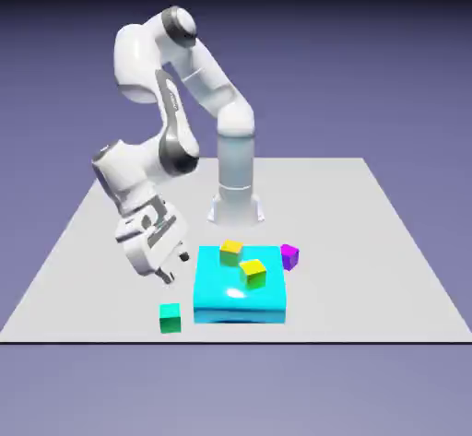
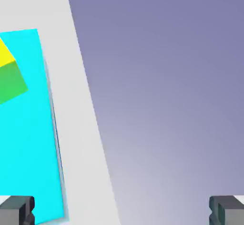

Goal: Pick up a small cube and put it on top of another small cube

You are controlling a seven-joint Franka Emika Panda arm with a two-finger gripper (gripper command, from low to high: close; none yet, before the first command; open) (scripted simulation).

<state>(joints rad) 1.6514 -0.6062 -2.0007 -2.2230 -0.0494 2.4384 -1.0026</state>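
Nothing of the stacking shows as done: the small green cube point(image 1: 171, 319) sits by itself on the pale grey table point(image 1: 350, 287), near its front edge and just beside the cyan block point(image 1: 240, 313), toward the exterior view's left. The hand point(image 1: 176, 268), tilted, hangs above and behind that cube, its two fingers spread well apart with nothing between them. What remains, as I judge it, is the whole job: line up over the cube, close on it, lift it, carry it to another small cube and let go once it rests squarely on top. Which cube is meant to go underneath, I cannot tell. Two yellow cubes, one nearer the camera point(image 1: 253, 275) and one farther back point(image 1: 231, 253), stand on the block, while a purple cube point(image 1: 289, 257) lies beside it. The cubes look smooth, plain and sharp-cornered, with flat faces; the block is broad, low and glossy, with a pale highlight on its top. The table has a matte, even surface, and the arm's white shells are rounded, with dark grey joint rings.
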